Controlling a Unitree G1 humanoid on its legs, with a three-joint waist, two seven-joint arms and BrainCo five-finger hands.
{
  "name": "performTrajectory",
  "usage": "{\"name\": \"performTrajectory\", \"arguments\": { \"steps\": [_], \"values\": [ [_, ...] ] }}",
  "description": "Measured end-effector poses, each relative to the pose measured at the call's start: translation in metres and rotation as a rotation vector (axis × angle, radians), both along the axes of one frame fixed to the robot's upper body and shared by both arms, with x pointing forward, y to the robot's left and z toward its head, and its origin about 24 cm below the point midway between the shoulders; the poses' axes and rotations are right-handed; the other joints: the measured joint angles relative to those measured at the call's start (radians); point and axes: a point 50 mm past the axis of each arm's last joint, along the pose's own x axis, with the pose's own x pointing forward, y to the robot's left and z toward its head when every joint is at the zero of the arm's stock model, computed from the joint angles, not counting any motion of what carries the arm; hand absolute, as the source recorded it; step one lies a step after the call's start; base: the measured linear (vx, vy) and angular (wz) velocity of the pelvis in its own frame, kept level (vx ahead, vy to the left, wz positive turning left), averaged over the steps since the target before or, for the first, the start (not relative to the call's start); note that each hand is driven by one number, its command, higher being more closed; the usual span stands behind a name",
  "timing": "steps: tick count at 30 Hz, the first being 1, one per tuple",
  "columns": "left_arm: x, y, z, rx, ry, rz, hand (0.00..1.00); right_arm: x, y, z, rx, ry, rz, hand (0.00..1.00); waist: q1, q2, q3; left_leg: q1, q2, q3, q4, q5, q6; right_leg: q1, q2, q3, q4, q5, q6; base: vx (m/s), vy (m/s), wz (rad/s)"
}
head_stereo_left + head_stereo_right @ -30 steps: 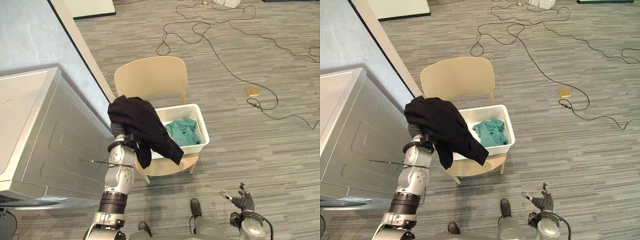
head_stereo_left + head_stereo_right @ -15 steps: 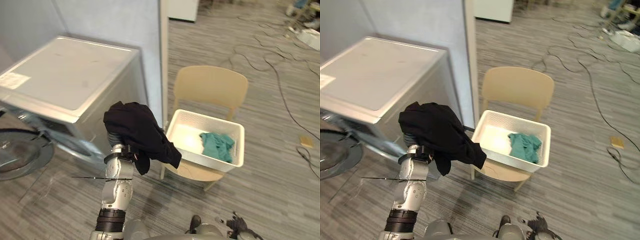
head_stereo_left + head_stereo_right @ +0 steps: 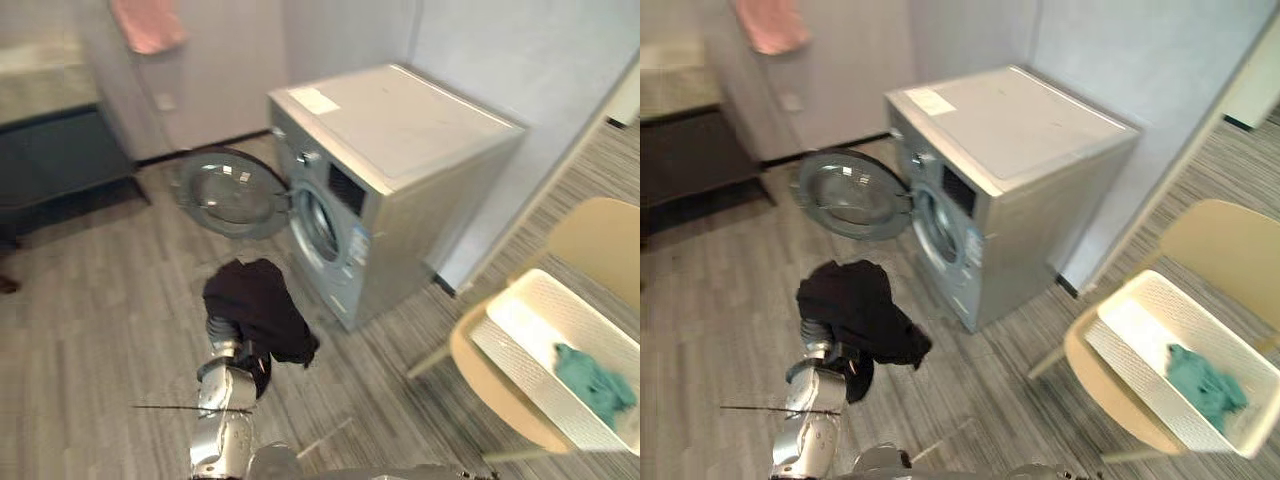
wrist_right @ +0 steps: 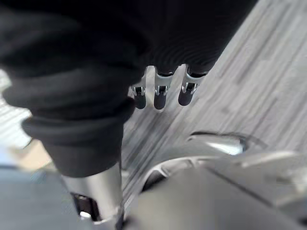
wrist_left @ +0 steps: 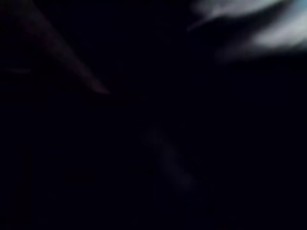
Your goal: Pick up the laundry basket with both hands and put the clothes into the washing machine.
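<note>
Progress looks partial: a black garment (image 3: 255, 305) drapes our left hand at 6 o'clock, and we cannot tell its grip. The washing machine (image 3: 400, 150) at 1 o'clock has its door (image 3: 232, 195) open. The laundry basket (image 3: 520, 340), on a chair (image 3: 600, 240) at 4 o'clock, holds a teal garment (image 3: 597, 382). Our right hand (image 4: 158, 96) hangs relaxed and empty.

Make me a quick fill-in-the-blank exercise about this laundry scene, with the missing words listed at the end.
1. The washing machine has its round door standing ___.
2. The garment draped over the robot's left arm is ___.
3. The white basket rests on a tan ___.
4. The teal cloth lies inside the ___.
Missing words: open; black; chair; basket.
</note>
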Motion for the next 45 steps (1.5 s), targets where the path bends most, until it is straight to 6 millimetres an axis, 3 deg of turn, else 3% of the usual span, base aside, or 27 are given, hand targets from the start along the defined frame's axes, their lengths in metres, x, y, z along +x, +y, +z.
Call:
{"name": "performTrajectory", "arguments": {
  "steps": [2,3,4,5,7,9,10,11,12,13,15,17,19,20,23,25,27,28,29,30,32,35,37,38,41,43,45],
  "values": [
    [0.0,-0.002,0.001,0.003,-0.012,-0.02,1.0,0.009,0.013,0.0,0.041,-0.04,-0.012,0.0,-0.002,-0.048,-0.004,0.014,-0.041,-0.025,-0.092,0.023,0.024,-0.054,0.1,0.131,0.065,-0.129,0.031,-0.01,-0.042,1.34],
    [-0.001,-0.001,0.003,0.014,-0.021,-0.029,1.0,0.009,0.034,-0.004,0.097,-0.036,-0.016,0.0,-0.007,-0.127,-0.014,0.009,-0.111,-0.015,-0.084,0.023,0.031,-0.095,0.137,0.158,0.006,-0.19,0.008,0.1,-0.067,1.31],
    [-0.002,-0.002,0.007,0.011,-0.038,-0.034,1.0,0.012,0.036,-0.004,0.1,-0.051,-0.018,0.0,-0.015,-0.152,-0.007,-0.026,-0.112,-0.002,0.035,-0.002,0.046,-0.104,0.16,0.149,-0.029,-0.223,-0.011,0.16,-0.039,1.47],
    [-0.003,-0.015,0.004,-0.032,-0.028,-0.059,1.0,0.018,0.027,0.0,0.079,-0.087,-0.019,0.0,-0.029,-0.096,0.0,-0.023,-0.069,-0.033,0.096,-0.057,0.029,-0.084,0.201,0.106,-0.046,-0.274,0.041,0.08,0.052,0.95],
    [-0.007,-0.022,-0.004,-0.044,0.015,-0.086,1.0,0.021,0.019,0.002,0.067,-0.085,0.003,0.0,0.001,-0.073,0.022,-0.01,-0.073,-0.039,0.085,-0.056,0.03,-0.098,0.204,0.106,0.001,-0.288,0.02,0.0,0.058,0.37],
    [0.002,-0.025,0.004,-0.038,-0.021,-0.106,1.0,0.023,0.025,0.001,0.079,-0.079,0.031,0.0,-0.005,-0.08,0.019,-0.048,-0.087,-0.124,0.027,-0.02,0.025,-0.1,0.254,0.073,-0.071,-0.303,0.017,-0.07,-0.065,0.76],
    [0.004,-0.026,0.005,-0.031,-0.029,-0.117,1.0,0.019,0.032,-0.002,0.102,-0.062,0.029,0.0,-0.016,-0.101,0.011,-0.043,-0.105,-0.14,-0.017,-0.002,0.016,-0.095,0.243,0.064,-0.098,-0.282,0.017,0.02,-0.115,1.23],
    [0.007,-0.028,0.01,-0.035,-0.05,-0.123,1.0,0.015,0.035,-0.004,0.112,-0.049,0.023,0.0,-0.031,-0.127,0.01,-0.046,-0.106,-0.129,0.073,-0.01,0.025,-0.089,0.231,0.035,-0.113,-0.26,-0.003,0.09,-0.112,0.78],
    [0.007,-0.031,0.01,-0.043,-0.05,-0.129,1.0,0.014,0.03,-0.003,0.098,-0.051,0.024,0.0,-0.026,-0.104,0.009,-0.017,-0.087,-0.136,0.076,-0.019,0.027,-0.082,0.248,0.022,-0.105,-0.262,-0.003,0.16,-0.105,0.61],
    [0.008,-0.033,0.01,-0.034,-0.051,-0.147,1.0,0.015,0.027,-0.002,0.09,-0.055,0.029,0.0,-0.022,-0.086,0.017,0.027,-0.059,-0.146,0.039,-0.063,0.0,-0.054,0.261,0.003,-0.084,-0.279,-0.005,0.14,-0.134,0.28],
    [0.007,-0.036,0.01,-0.043,-0.047,-0.153,1.0,0.011,0.027,-0.002,0.088,-0.055,0.021,0.0,-0.027,-0.078,0.014,0.054,-0.041,-0.158,0.072,-0.065,-0.01,-0.001,0.278,-0.025,-0.105,-0.306,-0.012,0.16,-0.141,0.36],
    [0.005,-0.038,0.013,-0.051,-0.062,-0.156,1.0,0.01,0.015,0.001,0.057,-0.063,0.017,0.0,-0.019,-0.025,0.019,-0.092,0.036,-0.161,0.436,-0.055,-0.036,0.046,0.343,-0.039,-0.1,-0.336,-0.027,0.18,-0.105,-0.06],
    [-0.001,-0.028,0.007,-0.05,-0.036,-0.112,1.0,0.009,0.009,0.002,0.033,-0.055,0.018,0.0,0.01,0.004,0.009,-0.181,0.116,-0.152,0.658,0.064,-0.019,0.08,0.393,0.0,-0.093,-0.363,-0.045,0.23,-0.038,-0.67],
    [-0.003,-0.021,0.004,-0.047,-0.02,-0.081,1.0,0.011,0.014,0.002,0.04,-0.059,0.016,0.0,0.013,-0.023,0.009,-0.214,0.136,-0.128,0.725,0.163,0.002,0.113,0.389,0.015,-0.118,-0.365,-0.049,0.33,-0.071,-0.43],
    [-0.003,-0.02,0.004,-0.062,-0.016,-0.073,1.0,0.012,0.016,0.002,0.036,-0.06,0.02,0.0,0.022,-0.032,0.014,-0.272,0.168,-0.084,0.734,0.071,0.021,0.168,0.379,0.036,-0.182,-0.356,-0.052,0.25,-0.032,-0.21],
    [-0.003,-0.022,0.003,-0.065,-0.011,-0.081,1.0,0.019,0.02,0.004,0.025,-0.074,0.062,0.0,0.032,-0.045,0.014,-0.291,0.148,-0.064,0.551,0.029,0.034,0.198,0.347,0.048,-0.232,-0.348,-0.037,0.3,0.114,-0.15],
    [-0.003,-0.022,0.001,-0.065,-0.005,-0.081,1.0,0.028,0.025,0.005,0.031,-0.091,0.09,0.0,0.034,-0.059,0.016,-0.298,0.105,-0.054,0.313,0.038,0.03,0.23,0.312,0.046,-0.284,-0.333,-0.011,0.24,0.132,0.04],
    [-0.002,-0.022,0.0,-0.065,0.002,-0.084,1.0,0.03,0.025,0.005,0.032,-0.095,0.091,0.0,0.035,-0.059,0.016,-0.296,0.079,-0.051,0.193,0.061,0.017,0.244,0.297,0.043,-0.3,-0.327,-0.001,0.28,0.209,0.12],
    [-0.003,-0.023,-0.002,-0.066,0.01,-0.086,1.0,0.03,0.025,0.005,0.03,-0.095,0.089,0.0,0.038,-0.043,0.008,-0.279,0.06,-0.048,0.029,0.185,0.048,0.264,0.293,0.039,-0.315,-0.316,0.024,0.43,0.354,0.09],
    [-0.003,-0.022,-0.002,-0.055,0.012,-0.093,1.0,0.029,0.027,0.003,0.042,-0.084,0.083,0.0,0.05,-0.044,-0.007,-0.272,0.048,-0.046,-0.009,0.282,0.011,0.285,0.281,0.043,-0.333,-0.313,0.059,0.34,0.311,0.11],
    [0.001,-0.021,-0.001,-0.049,0.007,-0.086,1.0,0.029,0.046,0.0,0.094,-0.086,0.072,0.0,0.065,-0.111,-0.018,-0.268,0.001,-0.007,0.007,0.254,0.046,0.294,0.224,0.049,-0.352,-0.258,0.112,0.42,0.334,0.11],
    [-0.001,-0.029,-0.003,-0.047,0.02,-0.127,1.0,0.028,0.047,0.0,0.101,-0.084,0.053,0.0,0.069,-0.114,-0.018,-0.22,-0.038,0.04,0.047,0.16,0.087,0.26,0.169,0.098,-0.213,-0.159,0.111,0.36,0.369,-0.03],
    [-0.002,-0.03,-0.003,-0.04,0.019,-0.137,1.0,0.028,0.046,0.0,0.101,-0.084,0.049,0.0,0.064,-0.109,-0.013,-0.156,-0.07,0.063,0.054,0.084,0.101,0.145,0.115,0.153,0.076,-0.082,0.056,0.27,0.353,-0.24],
    [-0.002,-0.029,-0.003,-0.035,0.02,-0.136,1.0,0.027,0.045,0.0,0.101,-0.083,0.049,0.0,0.061,-0.089,0.003,-0.11,-0.084,0.07,0.053,0.045,0.099,0.053,0.095,0.187,0.278,-0.024,0.025,0.17,0.245,-0.17],
    [-0.002,-0.028,0.0,-0.015,0.011,-0.134,1.0,0.029,0.044,0.001,0.095,-0.095,0.038,0.0,0.058,-0.097,0.008,0.007,-0.099,0.086,-0.014,0.015,0.105,-0.132,0.156,0.175,0.528,-0.152,0.045,0.18,0.209,-0.07],
    [-0.002,-0.031,0.0,-0.017,0.009,-0.146,1.0,0.031,0.045,0.002,0.093,-0.105,0.042,0.0,0.053,-0.096,0.008,0.059,-0.103,0.093,-0.062,0.015,0.105,-0.196,0.198,0.094,0.438,-0.217,0.053,0.19,0.044,0.19],
    [-0.003,-0.033,0.001,-0.021,0.008,-0.153,1.0,0.037,0.045,0.004,0.087,-0.128,0.049,0.0,0.033,-0.097,0.008,0.074,-0.106,0.103,-0.079,0.014,0.1,-0.218,0.223,0.012,0.24,-0.23,0.056,0.24,-0.033,0.2]
  ]
}}
